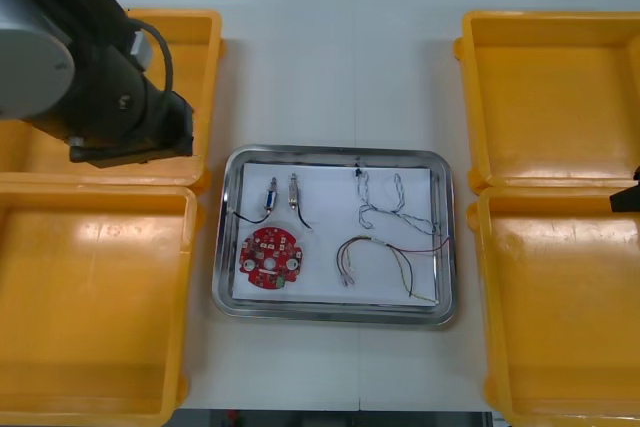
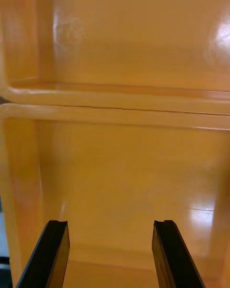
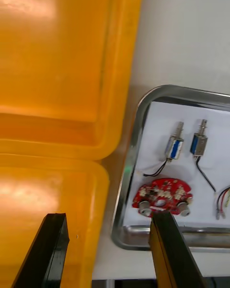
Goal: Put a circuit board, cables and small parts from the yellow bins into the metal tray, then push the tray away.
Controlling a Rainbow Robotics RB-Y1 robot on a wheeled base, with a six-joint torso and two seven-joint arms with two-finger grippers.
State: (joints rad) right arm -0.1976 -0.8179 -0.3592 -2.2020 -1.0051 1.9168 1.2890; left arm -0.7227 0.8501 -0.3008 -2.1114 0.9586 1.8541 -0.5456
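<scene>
The metal tray (image 1: 338,159) sits mid-table, white inside. It holds a round red circuit board (image 1: 272,257), two small metal parts (image 1: 282,193) with black leads, a blue and white twisted cable (image 1: 385,202) and a red and yellow cable (image 1: 390,255). My left arm hangs over the left bins; in its wrist view the left gripper (image 3: 109,249) is open over the bin rim beside the tray (image 3: 130,173), with the board (image 3: 163,199) and parts (image 3: 187,143) beyond. My right gripper (image 2: 111,254) is open over an empty right bin (image 2: 124,182).
Two yellow bins (image 1: 95,297) stand at the left and two (image 1: 555,297) at the right, all looking empty. Bare table (image 1: 340,67) lies beyond the tray's far edge. A dark bit of the right arm (image 1: 628,197) shows at the right edge.
</scene>
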